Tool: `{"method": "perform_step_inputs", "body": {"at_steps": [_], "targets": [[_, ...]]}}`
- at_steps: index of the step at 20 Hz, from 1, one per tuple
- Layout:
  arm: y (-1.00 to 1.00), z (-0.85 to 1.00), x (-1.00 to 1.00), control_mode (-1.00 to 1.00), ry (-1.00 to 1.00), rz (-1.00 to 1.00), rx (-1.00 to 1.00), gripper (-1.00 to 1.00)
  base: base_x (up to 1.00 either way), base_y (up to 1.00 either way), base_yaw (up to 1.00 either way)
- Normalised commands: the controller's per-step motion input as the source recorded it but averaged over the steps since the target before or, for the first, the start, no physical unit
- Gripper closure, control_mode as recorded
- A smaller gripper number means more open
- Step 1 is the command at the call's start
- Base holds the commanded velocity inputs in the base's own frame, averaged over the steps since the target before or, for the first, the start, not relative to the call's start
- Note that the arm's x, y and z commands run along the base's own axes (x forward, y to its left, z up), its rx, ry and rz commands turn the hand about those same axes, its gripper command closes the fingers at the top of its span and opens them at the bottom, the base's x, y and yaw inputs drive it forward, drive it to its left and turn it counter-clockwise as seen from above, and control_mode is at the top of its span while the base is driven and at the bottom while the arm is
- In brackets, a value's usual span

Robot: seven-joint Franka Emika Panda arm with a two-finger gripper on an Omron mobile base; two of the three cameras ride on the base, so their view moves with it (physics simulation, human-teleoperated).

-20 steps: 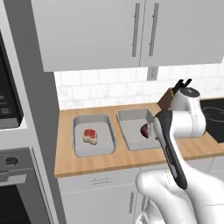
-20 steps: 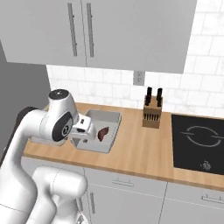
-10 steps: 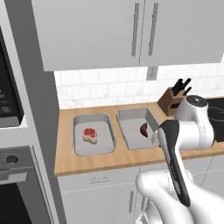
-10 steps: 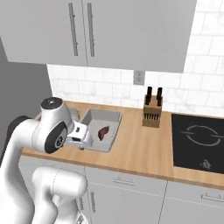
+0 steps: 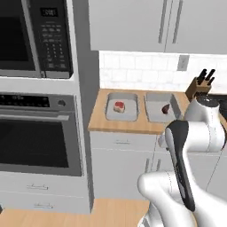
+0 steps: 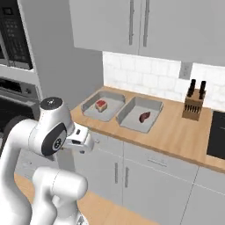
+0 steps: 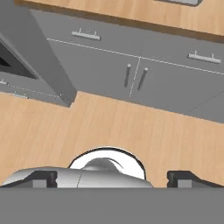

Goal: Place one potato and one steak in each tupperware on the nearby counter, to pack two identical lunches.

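Note:
Two light-grey tupperware trays sit side by side on the wooden counter [image 5: 119, 126] [image 6: 176, 132]. The left tupperware [image 5: 128, 114] [image 6: 112, 100] holds a red-and-white steak [image 5: 119, 106] [image 6: 101, 105]. In the right tupperware [image 5: 155, 115] [image 6: 151, 107] lies a darker steak [image 5: 166, 108] [image 6: 144, 117]. The potato is out of view. My gripper [image 6: 83, 141] [image 7: 113, 179] hangs well in front of the counter, above its height, facing the floor. It is open, its fingertips [image 7: 43, 178] far apart with nothing between them.
A knife block [image 5: 201, 84] [image 6: 193, 105] stands right of the trays, and a black cooktop [image 6: 218, 138] lies beyond it. A tall unit with oven [image 5: 40, 133] and microwave [image 5: 35, 35] rises at the left. White cabinet fronts [image 7: 135, 74] and wood floor [image 7: 109, 127] lie below the hand.
The whole picture has shifted: the base has backed away from the counter and the trays look farther off. The arm has kept about the same pose, with the hand now over the floor. The gripper stays open.

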Motion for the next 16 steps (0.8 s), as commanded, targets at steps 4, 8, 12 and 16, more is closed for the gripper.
{"method": "perform_step_inputs", "body": {"at_steps": [4,8,12,16], "targets": [[0.0,0.0,0.0,1.0,0.0,0.0,0.0,-1.0,-0.07,0.29,0.98],[0.0,0.0,0.0,1.0,0.0,0.0,0.0,-1.0,0.0,0.26,1.0],[0.0,0.0,0.0,1.0,0.0,0.0,0.0,-1.0,0.0,0.28,1.0],[0.0,0.0,0.0,1.0,0.0,0.0,0.0,-1.0,0.0,0.31,1.0]]}}
